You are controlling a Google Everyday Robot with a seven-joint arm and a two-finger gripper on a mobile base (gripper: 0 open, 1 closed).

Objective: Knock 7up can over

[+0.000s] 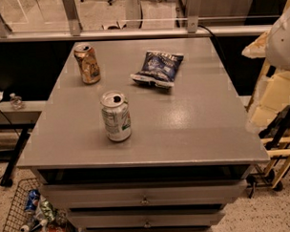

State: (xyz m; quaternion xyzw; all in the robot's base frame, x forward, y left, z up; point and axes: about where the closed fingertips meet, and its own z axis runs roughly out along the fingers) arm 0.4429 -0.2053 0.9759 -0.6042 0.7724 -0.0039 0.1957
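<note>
The 7up can [116, 116], silver-white with green print and an open top, stands upright on the grey table [193, 130], left of centre and near the front edge. A white part of my arm [281, 33] shows at the right edge, beyond the table and well away from the can. My gripper itself also shows in this view.
A brown-gold can [87, 64] stands upright at the back left. A dark blue snack bag [158, 68] lies at the back centre. Drawers sit under the tabletop. A wire basket of cans [29, 217] is on the floor at left. A cream-coloured stand [273, 108] is at right.
</note>
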